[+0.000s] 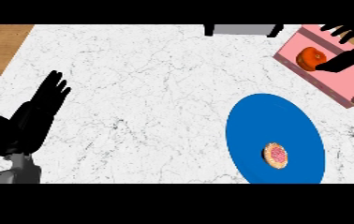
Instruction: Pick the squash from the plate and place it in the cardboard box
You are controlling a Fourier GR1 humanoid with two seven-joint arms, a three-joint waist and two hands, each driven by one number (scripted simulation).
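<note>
Since the squash [310,57] already lies in the pink box [330,84] at the worktop's [152,78] far right, the right hand [337,63], fingers spread and only the thumb beside it, should lift straight off without nudging it. That hand is mostly cut off at the edge, so I can't see actual contact. The left hand [38,110] rests open, far left.

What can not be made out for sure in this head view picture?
- Right robot hand: cut off by the right edge, so whether it holds the squash cannot be told.
- Pink box: partly cut off by the right edge.
- Grey object: cut off at the top edge, so its kind is unclear.
- Small round item on the blue plate: too small to name.
</note>
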